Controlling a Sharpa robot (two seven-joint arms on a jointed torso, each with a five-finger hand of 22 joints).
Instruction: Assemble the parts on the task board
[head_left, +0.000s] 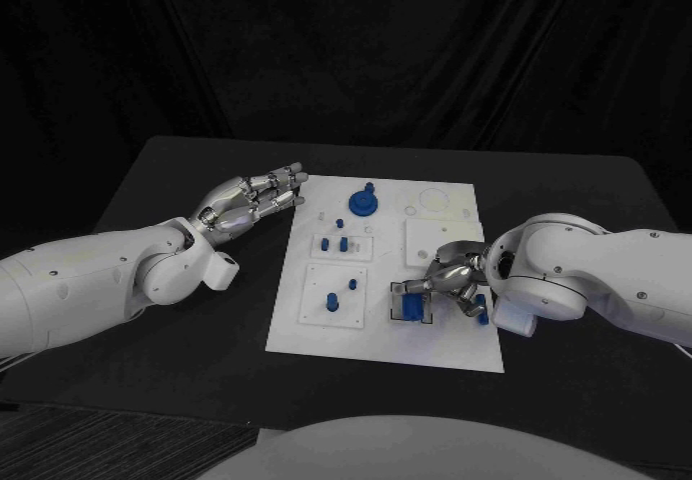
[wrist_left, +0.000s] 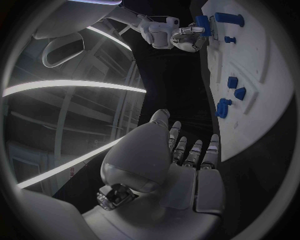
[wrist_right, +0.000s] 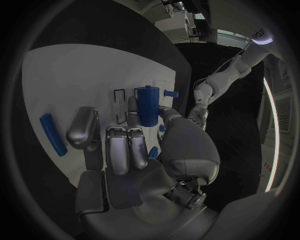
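A robotics lab or studio; black curtains (head_left: 361, 60) back a black table (head_left: 173, 180) bearing a white task board (head_left: 389, 345).

You see two white arms with smooth, glossy, rounded shells. The left arm (head_left: 101, 280) is a thick tube that swells into a ball-like wrist housing, with a small white block jutting from that housing on the side toward the board (head_left: 389, 350). The right arm (head_left: 606, 280) has a similar bulbous wrist shell and a white tab on its underside, next to the board. Each arm ends in a silver metal hand. The left hand (head_left: 248, 200) has segmented fingers with paler tips and dark gaps between segments. The right hand (wrist_right: 150, 165) has flat, polished finger plates, a domed palm back and a dark screwed fitting at its wrist.
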